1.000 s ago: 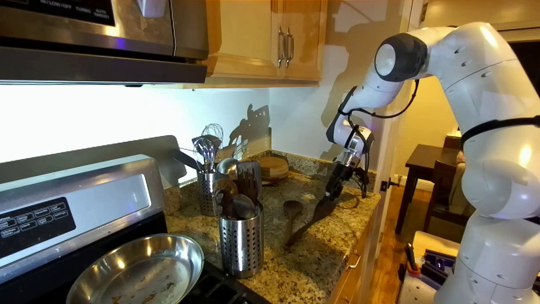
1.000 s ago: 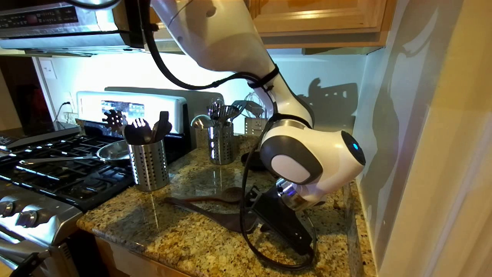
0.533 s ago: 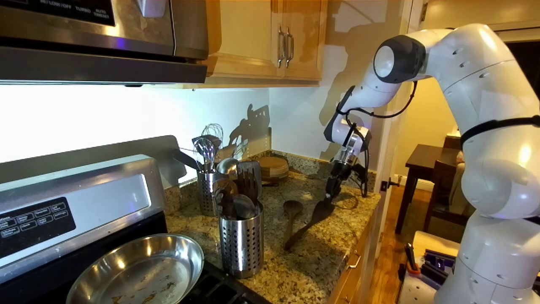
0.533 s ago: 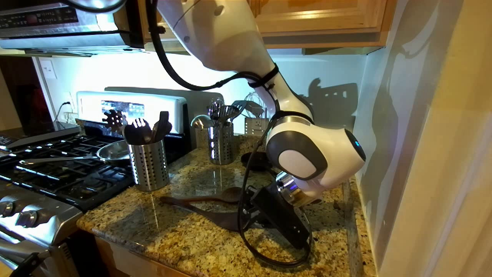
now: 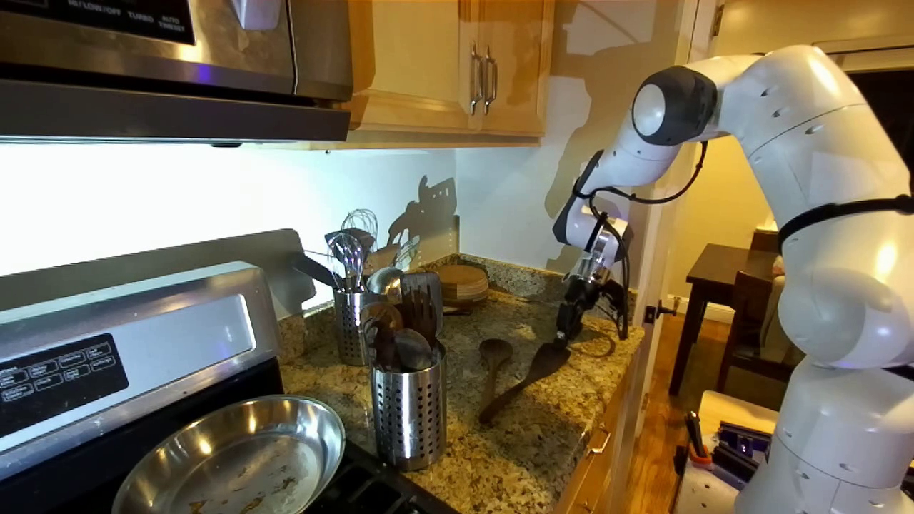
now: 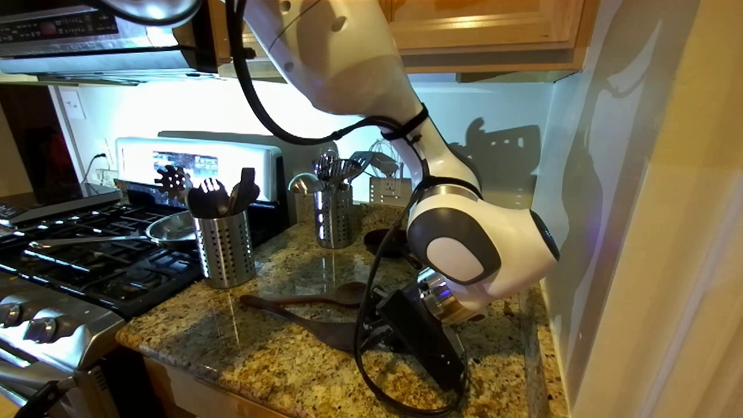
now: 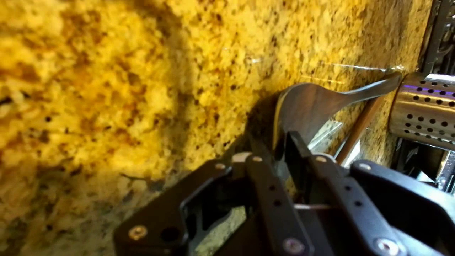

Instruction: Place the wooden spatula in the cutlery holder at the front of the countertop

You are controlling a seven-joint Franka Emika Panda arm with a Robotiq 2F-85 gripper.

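A white robot arm [image 5: 821, 178] is arching over a granite countertop [image 5: 507, 467], its elbow [image 5: 742, 80] bending high and its forearm [image 5: 639, 153] sloping down toward the stone. In an exterior view the wrist [image 6: 499, 235] is folding low above the counter, leaving the black gripper [image 7: 273, 142] pointing down at a slant. In the wrist view its jaws are standing narrow, parted around the edge of the flat head of the wooden spatula [image 7: 306, 106]. The spatula's handle is stretching away on the side of the stove [image 5: 157, 335]; whether the head is touching the granite is impossible to tell. A wooden spoon [image 5: 495, 350] is lying just beside it, the two handles converging toward their ends. The cutlery holder [image 5: 408, 425], a perforated steel cylinder full of utensils [image 5: 414, 348], is standing upright, near but apart from the spatula's handle end. Farther back by the wall, a second perforated holder [image 5: 350, 328] is bearing whisks [image 5: 348, 253] and a ladle [image 6: 305, 183]. Black cables [image 6: 302, 140] are trailing along the arm and looping beside the gripper.
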